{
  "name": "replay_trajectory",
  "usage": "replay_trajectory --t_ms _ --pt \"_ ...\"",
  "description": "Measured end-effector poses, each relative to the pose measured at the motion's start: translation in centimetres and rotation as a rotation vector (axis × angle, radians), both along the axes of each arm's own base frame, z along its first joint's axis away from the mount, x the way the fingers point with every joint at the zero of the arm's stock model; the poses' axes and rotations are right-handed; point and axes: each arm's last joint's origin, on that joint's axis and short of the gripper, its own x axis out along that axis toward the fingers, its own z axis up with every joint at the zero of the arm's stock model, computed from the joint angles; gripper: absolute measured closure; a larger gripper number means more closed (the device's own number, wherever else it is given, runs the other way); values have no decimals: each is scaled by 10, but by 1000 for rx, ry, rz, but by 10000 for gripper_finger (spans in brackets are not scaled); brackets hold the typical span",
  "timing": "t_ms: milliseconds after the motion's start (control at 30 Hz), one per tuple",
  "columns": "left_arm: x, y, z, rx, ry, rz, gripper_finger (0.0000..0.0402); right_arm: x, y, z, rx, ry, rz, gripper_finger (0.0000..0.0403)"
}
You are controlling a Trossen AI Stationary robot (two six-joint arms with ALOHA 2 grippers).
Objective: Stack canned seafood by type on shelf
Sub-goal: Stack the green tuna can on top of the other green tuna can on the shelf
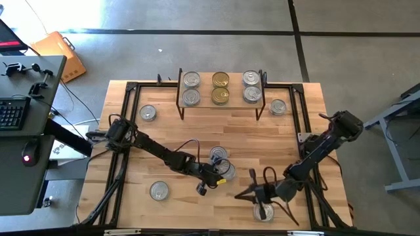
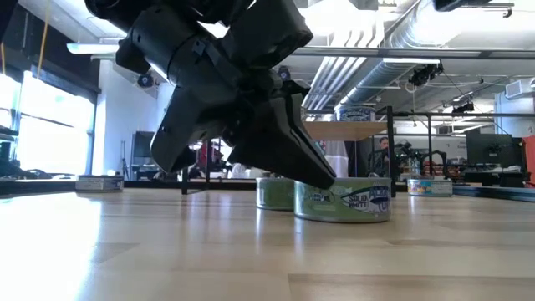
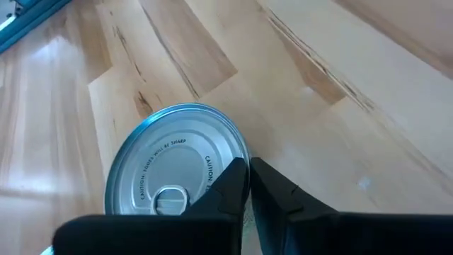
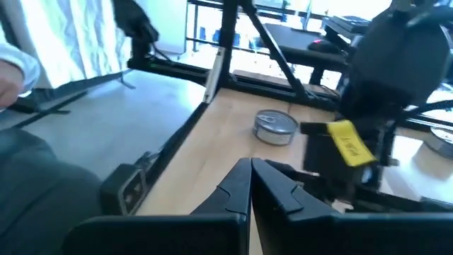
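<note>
The shelf (image 1: 236, 88) stands at the table's far middle and carries six canned seafood tins: silver (image 1: 191, 88), gold (image 1: 220, 88) and silver (image 1: 251, 86) pairs. My left gripper (image 1: 222, 173) reaches from the left to mid-table, shut, at a silver-lidded, green-labelled tin (image 3: 170, 170) that stands flat on the table (image 2: 347, 202). A second tin (image 1: 218, 155) stands just behind it. My right gripper (image 1: 252, 193) hangs shut above the table's near right, holding nothing (image 4: 251, 164). My left gripper's shut fingertips (image 3: 237, 177) lie against the tin's top rim (image 3: 239, 150), at the edge of the lid. In the low view the finger's tip (image 2: 322, 177) meets the tin's top at its left side. The fingers slant down from the table's left. The tin stays flat on the table.
Loose tins lie at the far left (image 1: 147, 113), far right beside the shelf (image 1: 277, 106), near left (image 1: 159, 191) and near right under my right arm (image 1: 264, 211). Black frame rails (image 1: 125, 131) run along the table's sides. A desk with a keyboard (image 1: 13, 111) stands to the left.
</note>
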Motion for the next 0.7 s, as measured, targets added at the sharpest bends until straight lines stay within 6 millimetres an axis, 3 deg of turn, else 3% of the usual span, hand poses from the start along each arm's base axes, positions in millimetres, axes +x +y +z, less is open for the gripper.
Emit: replay_trajectory --t_ms 200,367,567,700 --pt "-1 -4 9 -109 -15 15 400 -4 -1 -8 -99 53 -45 378" --pt "2 -2 12 -221 -27 50 401 2 -15 -20 -148 168 -88 289" --pt "5 0 16 -295 -55 96 401 8 -33 -43 -348 320 -115 168" --pt "7 2 18 -334 -71 124 401 14 -37 -56 -457 354 -67 127"
